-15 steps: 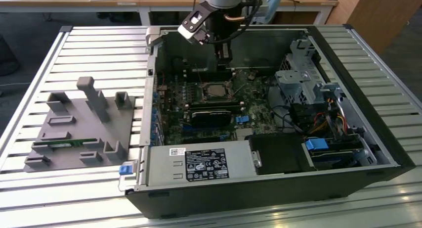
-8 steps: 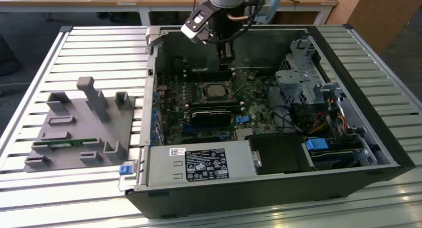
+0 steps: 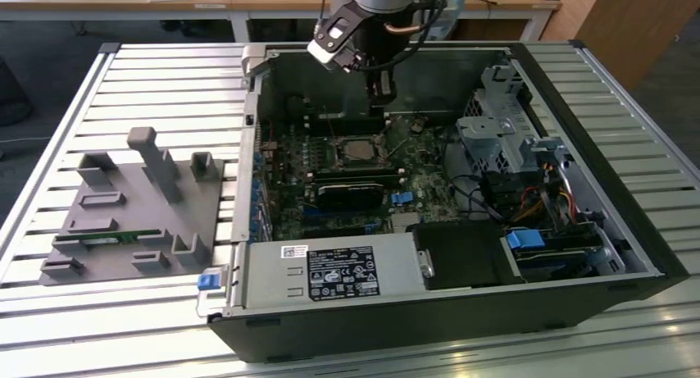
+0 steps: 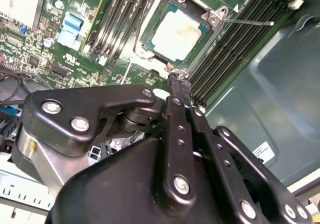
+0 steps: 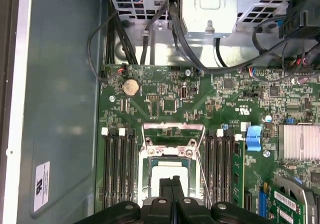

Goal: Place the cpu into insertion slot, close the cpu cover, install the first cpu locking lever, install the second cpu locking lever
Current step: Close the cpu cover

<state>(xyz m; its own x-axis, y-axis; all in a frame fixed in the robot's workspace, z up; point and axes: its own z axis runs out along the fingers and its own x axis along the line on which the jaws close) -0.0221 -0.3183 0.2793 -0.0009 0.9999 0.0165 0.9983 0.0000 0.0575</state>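
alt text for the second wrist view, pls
The gripper, fingers shut together, has its tips at the edge of the silvery cpu cover, which stands open beside the pale-topped cpu on the green motherboard. Long black memory slots run along both sides of it.

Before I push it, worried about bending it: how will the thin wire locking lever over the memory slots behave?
The locking lever is a thin wire rod, so it is probably light and springy, flexing a little before it swings. Its smooth bare metal may slip off the narrow tips of the gripper.
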